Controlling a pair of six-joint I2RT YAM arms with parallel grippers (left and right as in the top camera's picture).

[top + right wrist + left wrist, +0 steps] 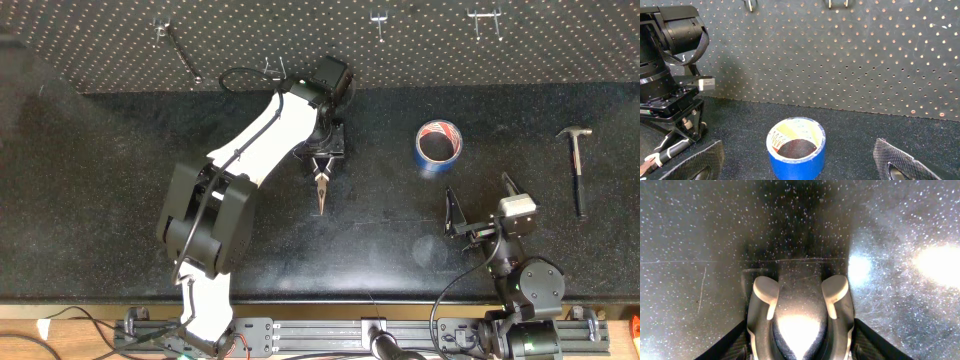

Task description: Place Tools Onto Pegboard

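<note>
Clamping pliers (321, 190) handles in left fingers (727, 344), nose toward 6 o'clock; holding right fingers (900, 161) apart, tape roll (796, 166) at 11 o'clock.

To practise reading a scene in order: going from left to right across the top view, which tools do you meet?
wrench → pliers → tape → hammer

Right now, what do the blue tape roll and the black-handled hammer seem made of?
Blue tape roll: smooth, plastic-looking film with a slight sheen, around a pale, likely cardboard core. Black-handled hammer: shiny grey head, probably steel; matte black handle, perhaps rubber or plastic.
</note>
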